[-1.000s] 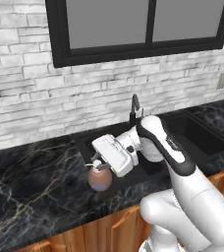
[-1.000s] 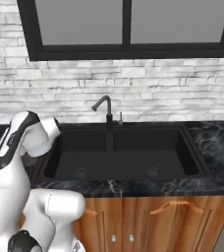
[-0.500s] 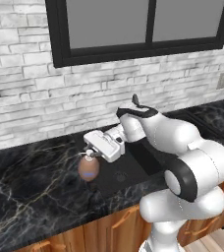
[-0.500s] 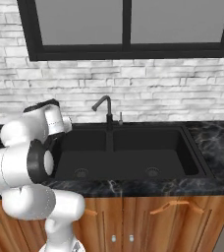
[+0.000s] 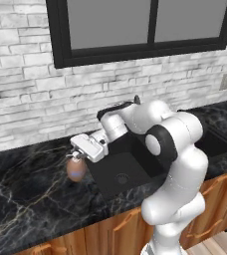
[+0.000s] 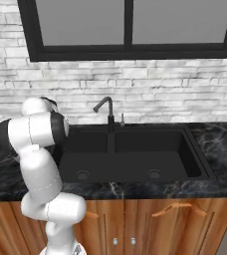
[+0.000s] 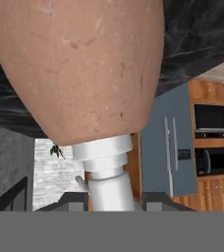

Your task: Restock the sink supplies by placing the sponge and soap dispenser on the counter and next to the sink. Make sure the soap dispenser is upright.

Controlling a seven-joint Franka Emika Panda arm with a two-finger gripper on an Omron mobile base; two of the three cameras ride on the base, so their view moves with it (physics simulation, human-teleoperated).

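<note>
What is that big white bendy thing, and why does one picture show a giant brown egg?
The white bendy thing is a robot arm, in a pretend computer kitchen. Two cameras ride behind it, one on its left and one on its right, so two pictures show the same kitchen from two sides. You can see a black marble counter and a black sink with a dark faucet under a window.

At the end of the arm is a gripper, like a hand with two fingers. It is shut on the white pump top of a small brown soap dispenser, holding it upright over the counter just left of the sink.

The third camera sits on that hand, so the bottle looks huge: that is your giant egg.
</note>
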